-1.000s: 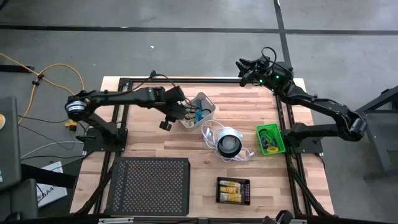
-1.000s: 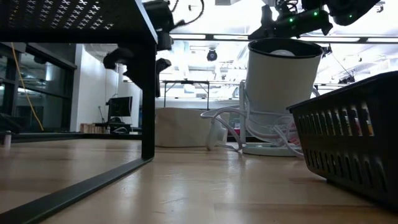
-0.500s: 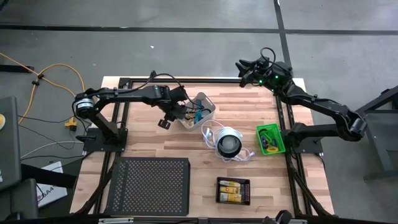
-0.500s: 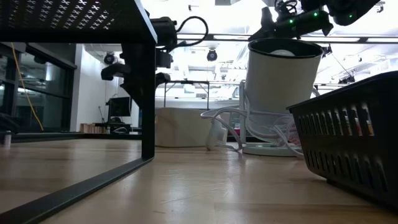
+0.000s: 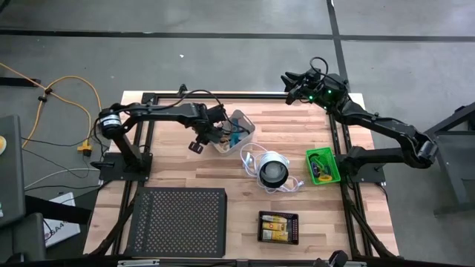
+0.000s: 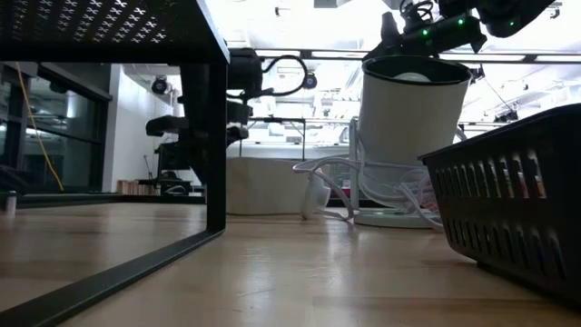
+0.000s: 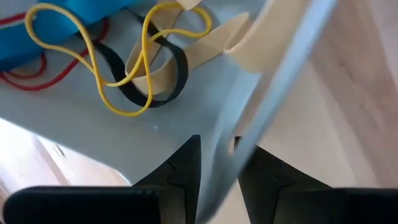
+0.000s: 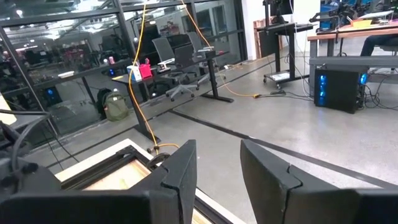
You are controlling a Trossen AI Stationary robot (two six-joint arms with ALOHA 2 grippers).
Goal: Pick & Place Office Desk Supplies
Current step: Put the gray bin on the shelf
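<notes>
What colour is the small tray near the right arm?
Bright green tray, clearest in the high view.

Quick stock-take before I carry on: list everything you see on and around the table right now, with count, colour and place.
clear tray: one, translucent white, far centre of the table, left gripper at its wall
rubber bands: several, yellow, red, black, tan, inside the clear tray
round object with cord: one, white and black, table centre
green tray: one, green, right side, small items inside
black basket: one, black, near edge, holding yellow-and-white packs
perforated stand: one, black, near left
table: one, light wood
left gripper: dark, fingers part open on either side of the clear tray's wall
right gripper: dark, open, raised over the far right corner
</notes>
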